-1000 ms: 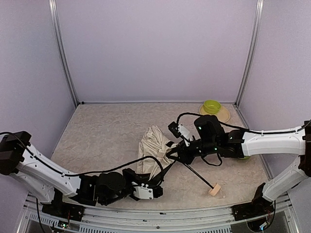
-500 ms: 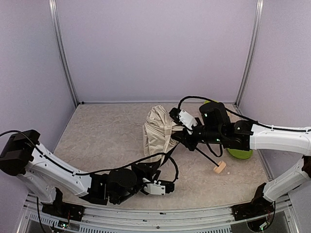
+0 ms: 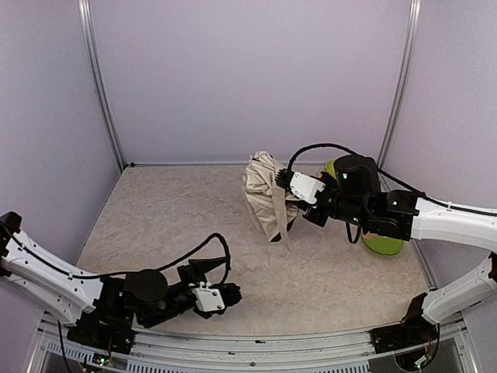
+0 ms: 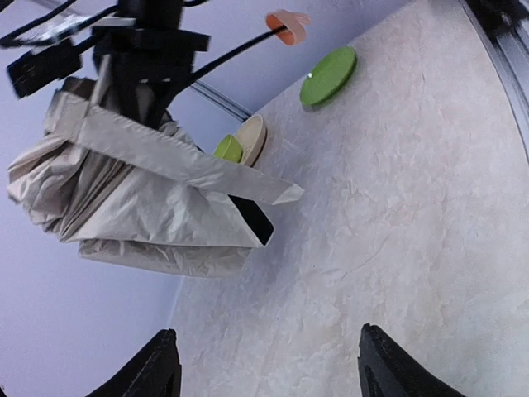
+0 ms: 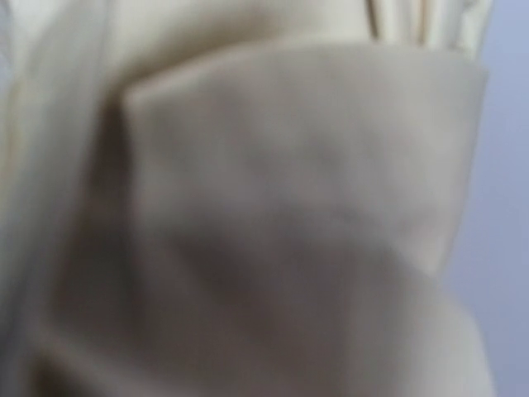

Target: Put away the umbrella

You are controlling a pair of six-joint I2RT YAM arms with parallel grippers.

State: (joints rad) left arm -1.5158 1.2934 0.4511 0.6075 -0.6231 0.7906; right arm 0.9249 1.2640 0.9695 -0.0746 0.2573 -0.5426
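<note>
Umbrella [image 3: 266, 198] is off the tabletop [image 3: 171, 225], hanging at rear centre-right from the right pincer [image 3: 291, 207]. That pincer reads as clamped on it where canopy meets shaft. Fingers are buried in fabric and the right wrist cam is just blurred cream cloth, so that's inferred from the load hanging free.

Left pincer [image 3: 227, 293] is low near the front edge, well apart from the umbrella. Its fingers [image 4: 161, 364] are spread with nothing between.

Status, my read:
- Done: canopy collapsed and picked up.
- Not done: folds are loose and baggy, black lining shows at the bottom, closure strap [image 4: 186, 157] dangles unfastened.
- Shaft looks extended; handle [image 4: 287, 25] sits well away from the canopy in the left wrist cam.
- No sleeve or bin visible, so drop-off spot unknown.

Green plate [image 4: 329, 74] and stacked bowls [image 4: 246, 141] sit beyond it, not involved.

Est. under halfway: needs shaft pushed in, fabric wrapped, strap closed, then stowed. Prob. needs both arms.
</note>
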